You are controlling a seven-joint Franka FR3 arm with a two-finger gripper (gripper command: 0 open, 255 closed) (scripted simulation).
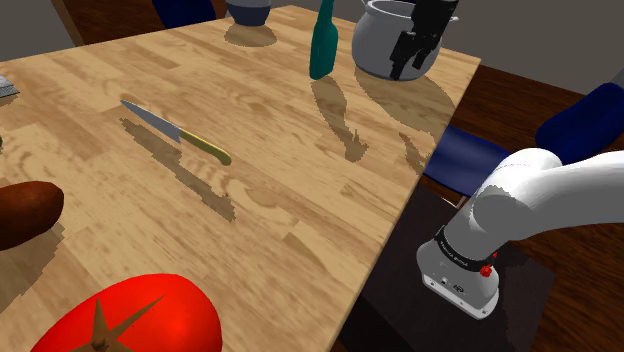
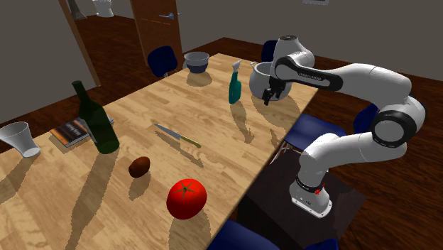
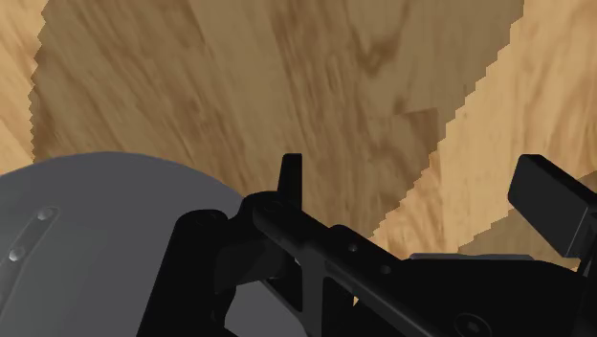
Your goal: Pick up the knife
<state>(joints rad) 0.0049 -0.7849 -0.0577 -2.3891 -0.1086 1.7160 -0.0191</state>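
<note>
Nearest in the shoulder view sits a red tomato (image 1: 130, 320). Beyond it the knife (image 1: 175, 131) lies flat on the wooden counter (image 1: 300, 200), grey blade toward that view's upper left, yellowish handle toward its lower right, nothing touching it. Farther off stand a teal bottle (image 1: 322, 45) and a grey pot (image 1: 385, 40). The end effector (image 1: 410, 60) hangs beside the pot, fingers spread and empty, well apart from the knife. I judge this the reaching step, with no grasp begun. The next move calls for passing the bottle, setting the fingers across the handle, and descending.
</note>
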